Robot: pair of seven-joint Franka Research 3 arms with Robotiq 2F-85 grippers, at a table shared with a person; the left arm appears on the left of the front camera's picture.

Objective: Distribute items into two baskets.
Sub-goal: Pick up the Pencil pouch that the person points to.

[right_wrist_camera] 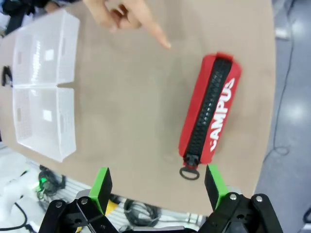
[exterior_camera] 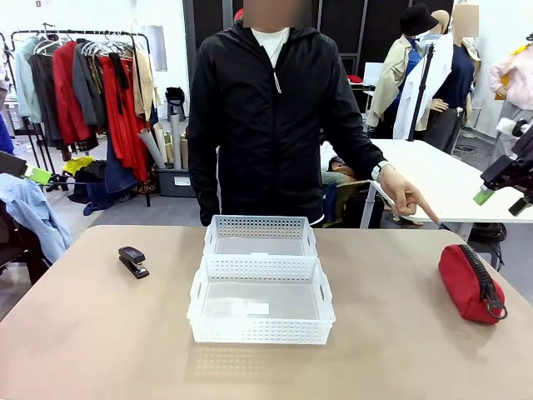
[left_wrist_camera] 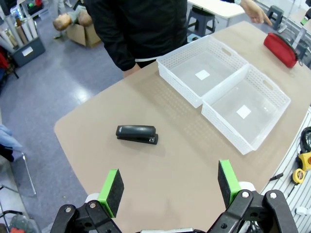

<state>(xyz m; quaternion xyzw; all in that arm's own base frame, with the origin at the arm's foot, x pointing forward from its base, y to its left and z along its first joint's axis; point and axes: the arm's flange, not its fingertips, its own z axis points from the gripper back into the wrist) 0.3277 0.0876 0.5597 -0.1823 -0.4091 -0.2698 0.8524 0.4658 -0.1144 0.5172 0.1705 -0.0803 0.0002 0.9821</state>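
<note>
far basket (exterior_camera: pixel 260 222) and near basket (exterior_camera: pixel 260 333) each hold just a label; red pouch (exterior_camera: pixel 470 282) lies near-to-far, loop toward robot; left gripper (left_wrist_camera: pixel 169 180) and right gripper (right_wrist_camera: pixel 158 178) spread.

The white lattice near basket (exterior_camera: pixel 260 332) touches the matching far basket (exterior_camera: pixel 260 225), centred on the desk (exterior_camera: pixel 92 342), both empty; black stapler (exterior_camera: pixel 132 261) lies left, red zipped pouch (exterior_camera: pixel 468 282) (printed CAMPUS) right.

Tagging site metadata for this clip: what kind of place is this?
Probably an indoor lab or workshop shared with garment work, not a home: a rack of hanging clothes, a white worktable farther back, and standing rolls by the wall.
</note>
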